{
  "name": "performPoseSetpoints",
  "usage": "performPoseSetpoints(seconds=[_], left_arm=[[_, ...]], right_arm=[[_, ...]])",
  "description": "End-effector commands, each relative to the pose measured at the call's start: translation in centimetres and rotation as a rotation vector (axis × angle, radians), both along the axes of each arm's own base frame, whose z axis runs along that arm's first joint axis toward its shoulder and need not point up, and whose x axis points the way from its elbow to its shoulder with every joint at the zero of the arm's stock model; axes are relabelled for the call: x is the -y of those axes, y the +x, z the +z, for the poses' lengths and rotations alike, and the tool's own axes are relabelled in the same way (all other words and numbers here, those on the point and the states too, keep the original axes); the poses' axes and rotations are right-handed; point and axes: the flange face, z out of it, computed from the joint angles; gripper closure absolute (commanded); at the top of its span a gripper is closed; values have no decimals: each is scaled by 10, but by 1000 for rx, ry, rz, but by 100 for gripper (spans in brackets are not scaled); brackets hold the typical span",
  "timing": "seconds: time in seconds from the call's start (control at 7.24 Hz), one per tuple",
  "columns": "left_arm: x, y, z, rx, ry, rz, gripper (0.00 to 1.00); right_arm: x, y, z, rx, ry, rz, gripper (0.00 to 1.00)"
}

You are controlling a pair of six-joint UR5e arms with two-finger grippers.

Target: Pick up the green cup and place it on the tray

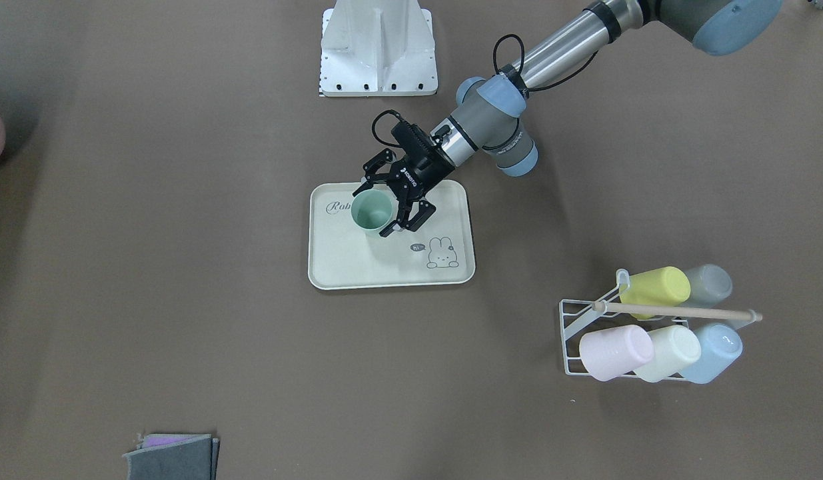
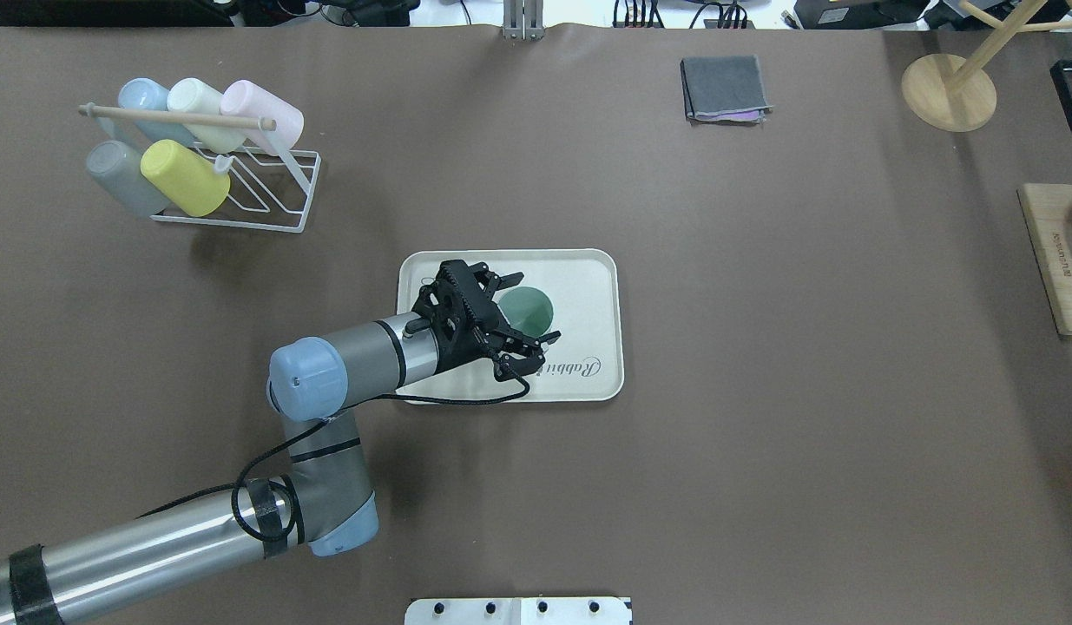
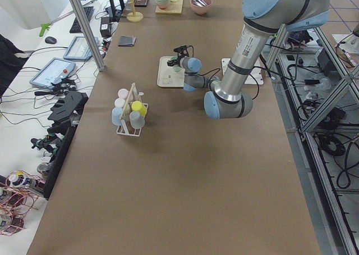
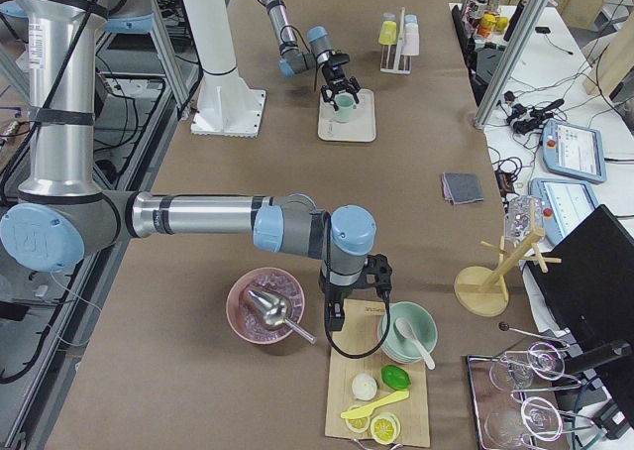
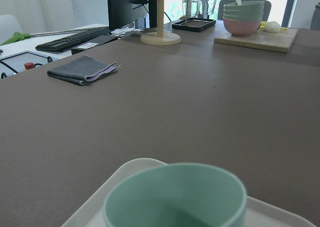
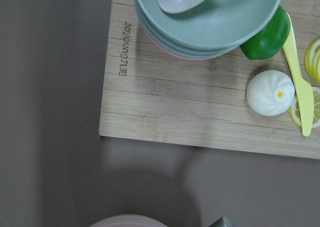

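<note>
Overhead exterior, left hand (image 2: pixel 532 307): fingers spread wide on either side of the cup, apparently not pinching it, which reads as a release.
Green cup (image 1: pixel 373 213): upright, mouth up, standing inside the tray beside the lettering.
Tray (image 1: pixel 391 270): flat on the tabletop (image 1: pixel 184 267).
Right hand (image 4: pixel 374 272): well apart; it is open and empty.

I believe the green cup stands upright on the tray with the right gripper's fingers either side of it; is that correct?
Not quite: the overhead exterior view shows the left gripper flanking it, not the right. The green cup does stand upright on the tray.
</note>
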Motion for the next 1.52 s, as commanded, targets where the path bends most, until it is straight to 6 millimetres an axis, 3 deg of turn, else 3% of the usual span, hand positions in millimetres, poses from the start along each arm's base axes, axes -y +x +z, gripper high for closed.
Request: performPoseSetpoints(seconds=[0.0, 0.28, 0.55, 0.83, 0.97, 1.1, 1.24, 1.38], left_arm=[[1, -4, -5, 0, 26, -8, 1], [0, -10, -17, -22, 34, -8, 1], [-2, -26, -63, -44, 15, -8, 1], [-3, -41, -132, 87, -70, -5, 1], [-7, -63, -180, 181, -118, -20, 1], [10, -89, -194, 213, -189, -57, 1], [42, -119, -192, 218, -211, -116, 1], [79, -160, -169, 280, -260, -164, 1]], right_arm=[[1, 0, 0, -1, 1, 0, 0], [1, 1, -1, -9, 3, -1, 0], [1, 1, -1, -9, 4, -1, 0], [1, 1, -1, -9, 4, -1, 0], [1, 1, -1, -9, 4, -1, 0], [1, 1, -1, -9, 3, -1, 0], [1, 1, -1, -9, 3, -1, 0], [1, 1, -1, -9, 4, -1, 0]])
